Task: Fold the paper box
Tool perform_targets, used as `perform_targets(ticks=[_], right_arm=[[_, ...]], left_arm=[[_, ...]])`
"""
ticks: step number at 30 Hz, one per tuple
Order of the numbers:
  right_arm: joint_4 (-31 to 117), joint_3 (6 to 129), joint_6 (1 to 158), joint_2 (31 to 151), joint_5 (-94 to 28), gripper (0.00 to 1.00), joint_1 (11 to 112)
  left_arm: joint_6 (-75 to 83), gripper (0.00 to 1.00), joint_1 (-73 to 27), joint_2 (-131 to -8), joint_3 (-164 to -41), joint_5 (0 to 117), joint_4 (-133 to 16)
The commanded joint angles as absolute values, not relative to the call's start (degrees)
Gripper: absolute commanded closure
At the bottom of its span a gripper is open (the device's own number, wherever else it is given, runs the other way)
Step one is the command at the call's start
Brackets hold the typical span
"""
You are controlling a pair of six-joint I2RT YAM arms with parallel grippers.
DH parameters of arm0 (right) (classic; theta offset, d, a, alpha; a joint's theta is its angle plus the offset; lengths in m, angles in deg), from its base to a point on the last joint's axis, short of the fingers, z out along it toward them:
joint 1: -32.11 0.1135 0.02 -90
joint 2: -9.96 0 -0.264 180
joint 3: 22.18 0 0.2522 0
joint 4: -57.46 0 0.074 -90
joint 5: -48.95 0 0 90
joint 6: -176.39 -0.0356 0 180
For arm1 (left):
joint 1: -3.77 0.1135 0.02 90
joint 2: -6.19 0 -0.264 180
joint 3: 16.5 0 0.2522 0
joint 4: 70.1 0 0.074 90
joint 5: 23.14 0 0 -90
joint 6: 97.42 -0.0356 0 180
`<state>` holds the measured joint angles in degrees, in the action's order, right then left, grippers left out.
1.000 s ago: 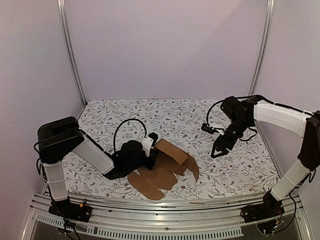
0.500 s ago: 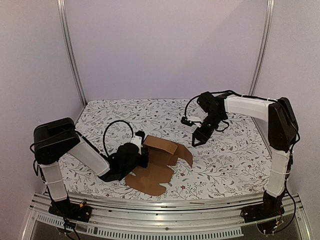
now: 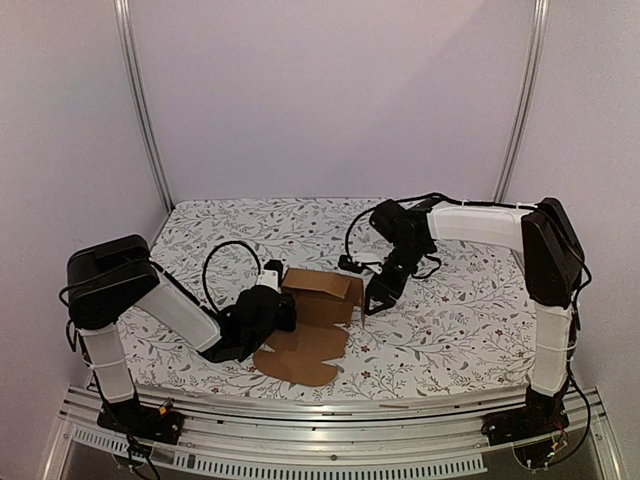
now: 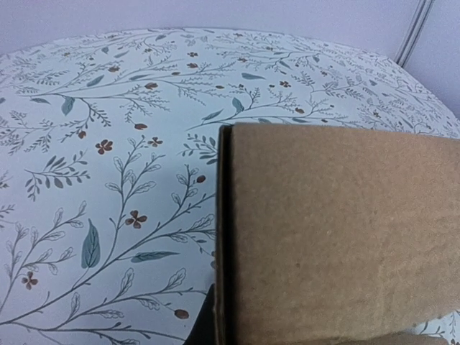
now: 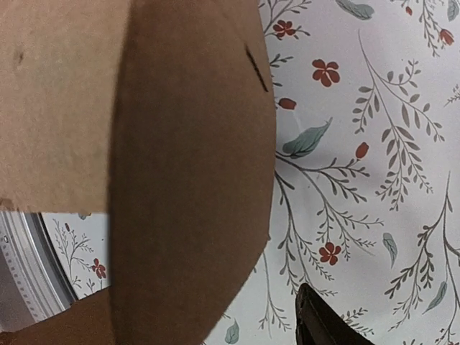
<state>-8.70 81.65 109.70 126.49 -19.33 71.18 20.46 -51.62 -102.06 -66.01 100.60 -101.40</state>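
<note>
brown paper box [image 3: 322, 297], partly folded, one flap flat

I find nothing to read anywhere in my views. The paper box [image 3: 322, 293] is plain brown cardboard on every face I can see, close up and from above, with no print, label or number. The cover on the bench [image 3: 450, 330] carries only a pattern of leafy twigs and small red flowers.
</note>
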Motion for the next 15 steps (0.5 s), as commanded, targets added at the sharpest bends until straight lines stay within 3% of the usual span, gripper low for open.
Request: perform_targets(ticks=[1, 7, 15], right_arm=[[-7.13, 82.11, 109.68, 128.07, -17.58, 0.43, 74.35], [-5.92, 80.62, 110.14, 126.78, -14.54, 0.42, 75.02], [-6.48, 78.03, 114.99, 121.16, -19.14, 0.42, 74.46]], left_arm=[[22.35, 1.00, -52.76, -102.05, -66.71, 101.31, -100.40], [22.70, 1.00, -52.92, -101.52, -66.32, 101.32, -99.62], [22.58, 1.00, -52.95, -100.38, -64.69, 101.13, -99.49]])
